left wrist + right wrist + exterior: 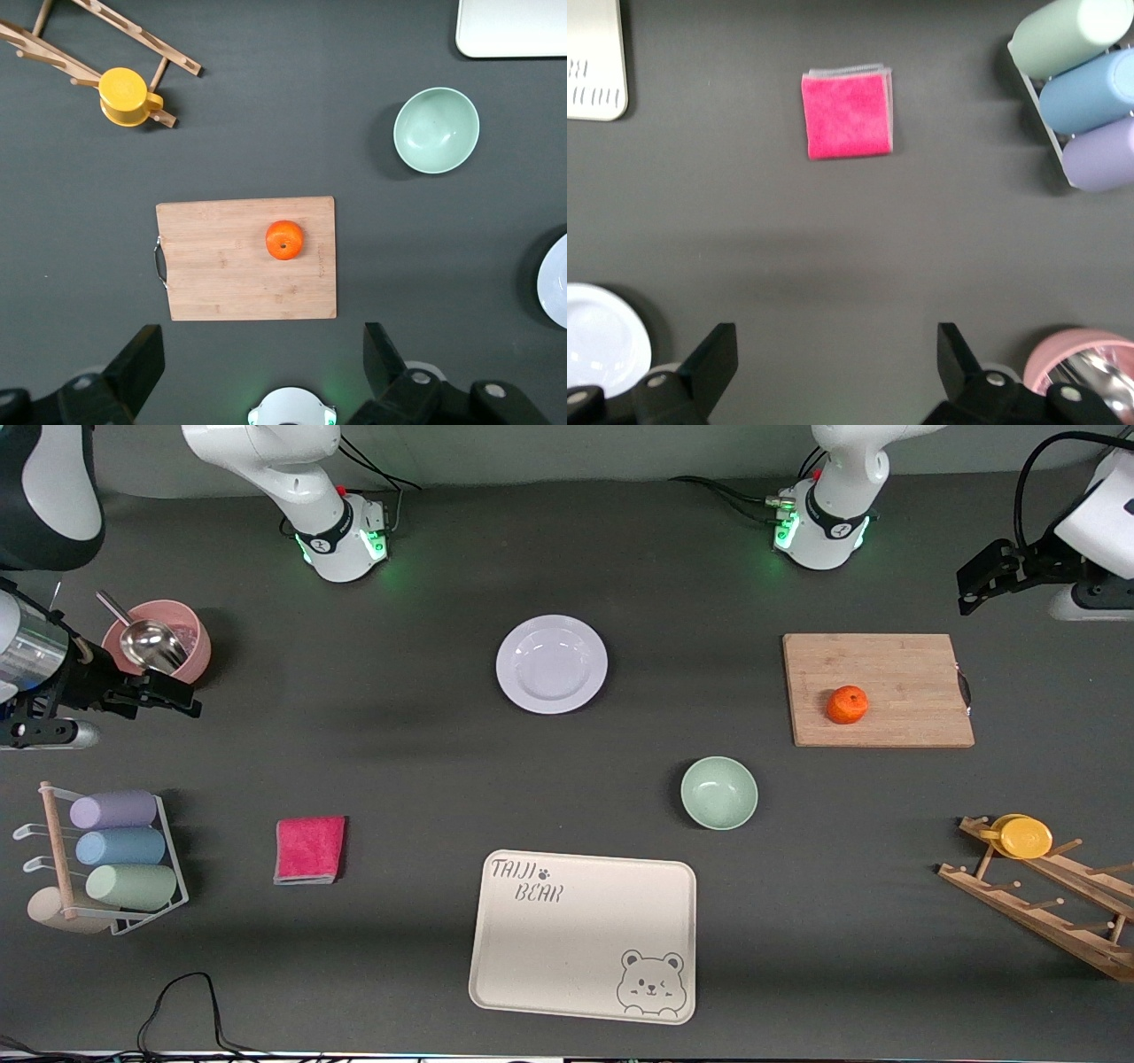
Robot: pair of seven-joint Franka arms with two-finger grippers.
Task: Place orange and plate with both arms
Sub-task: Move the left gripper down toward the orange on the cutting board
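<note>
So, nearest the front camera lies the cream bear tray [532, 948], flat on the desk [425, 762]. At about ten o'clock from it, in the front view, sits a folded pink cloth [309, 849], and at nine o'clock from the cloth a wire rack [174, 868] holds pastel tumblers lying on their sides. Toward the left arm's end, a wooden peg rack [1045, 908] carries a yellow cup [1023, 837]. A pale-green bowl [718, 793] stands empty at one o'clock from the tray.

Farther from the camera, the orange [847, 704] rests on a wooden cutting board [904, 682], at two o'clock from the bowl. The plate [551, 664] lies empty on the desk near the middle, at eleven o'clock from the bowl and well apart from the orange. Toward the right arm's end, a pink bowl [197, 642] holds a metal scoop [151, 644].

The left gripper [966, 598] hangs over the desk at one o'clock from the board, its jaws released and holding nothing. The right gripper [182, 695] hangs over the desk just beside the pink bowl, jaws likewise spread wide and empty.
</note>
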